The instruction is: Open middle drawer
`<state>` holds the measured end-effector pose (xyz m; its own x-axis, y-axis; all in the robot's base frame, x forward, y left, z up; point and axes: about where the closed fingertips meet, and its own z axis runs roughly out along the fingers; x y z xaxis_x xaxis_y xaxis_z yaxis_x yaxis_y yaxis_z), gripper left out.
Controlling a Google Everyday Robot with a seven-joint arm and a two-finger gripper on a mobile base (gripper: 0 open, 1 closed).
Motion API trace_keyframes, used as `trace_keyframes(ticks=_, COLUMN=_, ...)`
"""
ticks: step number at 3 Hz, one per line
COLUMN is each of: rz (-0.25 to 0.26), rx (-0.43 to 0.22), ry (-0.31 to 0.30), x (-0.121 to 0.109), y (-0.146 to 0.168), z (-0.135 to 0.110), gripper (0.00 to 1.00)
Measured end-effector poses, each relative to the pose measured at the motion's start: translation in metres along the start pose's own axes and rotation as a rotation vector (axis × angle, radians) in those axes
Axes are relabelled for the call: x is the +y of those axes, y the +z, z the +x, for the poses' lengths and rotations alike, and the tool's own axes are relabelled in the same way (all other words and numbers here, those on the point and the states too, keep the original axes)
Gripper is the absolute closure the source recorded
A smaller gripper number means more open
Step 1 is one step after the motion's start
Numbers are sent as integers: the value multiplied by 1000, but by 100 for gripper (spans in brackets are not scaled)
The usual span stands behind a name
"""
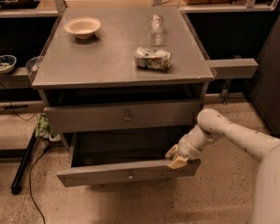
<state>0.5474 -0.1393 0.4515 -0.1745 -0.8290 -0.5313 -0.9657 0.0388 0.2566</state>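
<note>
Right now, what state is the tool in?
The tool is at the right top edge of the middle drawer; open or closed cannot be told.

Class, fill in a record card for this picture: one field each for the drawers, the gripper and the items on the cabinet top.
Middle drawer: pulled out, dark interior showing
Upper drawer: front set back behind the middle drawer's front
Gripper: at the right end of the middle drawer's front, at its upper edge
Cabinet top: bowl, clear bottle, can lying on its side
</note>
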Motion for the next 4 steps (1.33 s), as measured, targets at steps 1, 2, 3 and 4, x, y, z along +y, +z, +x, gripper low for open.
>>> trace_keyframes(ticks=1, rz=0, rx=0, ry=0, x=-2, y=-1, z=0, gripper=100)
trace_keyframes(ticks=2, rz=7, rx=-2, ry=-12, x=0, y=-4, z=1, gripper=100)
trace_keyframes(ticks=3, rz=9, rx=-9, ry=-20, x=8, y=-5, z=5, gripper=100)
trace_keyframes(ticks=4, rz=9, rx=-9, ry=-19, x=3, y=-7, z=6, gripper=81)
